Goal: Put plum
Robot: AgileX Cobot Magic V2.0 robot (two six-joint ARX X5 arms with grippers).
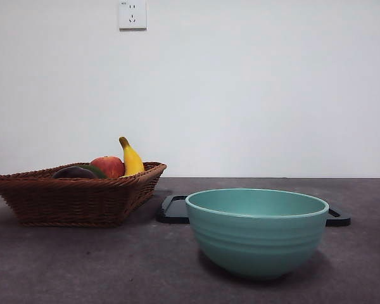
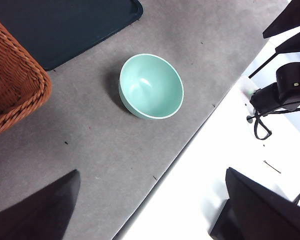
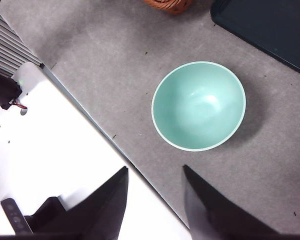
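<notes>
Both arms wait high above the grey table (image 1: 63, 266), and neither shows in the front view. The left gripper (image 2: 150, 205) hangs with its two black jaws spread wide and nothing between them; the teal bowl (image 2: 151, 86) sits well ahead of the jaws, apart from them, with one corner of the woven wicker basket (image 2: 15, 85) off to one side and the dark tray (image 2: 60, 25) beyond the bowl. The right gripper (image 3: 155, 200) also has its jaws parted, less widely, with nothing held; the same bowl lies just ahead of them, hollow and bare inside, and the tray's corner and a sliver of the basket's edge lie farther on. From the front, the plum (image 1: 73, 172) rests inside the basket, only its dark maroon top showing over the rim, well away from both sets of jaws. Beside it lie a dark green fruit (image 1: 96, 171), a red apple (image 1: 109, 166) and a yellow banana (image 1: 131, 159) standing upright. The bowl stands in front of the tray, to the right of the basket. A wall socket (image 1: 132, 14) sits high on the white wall.
</notes>
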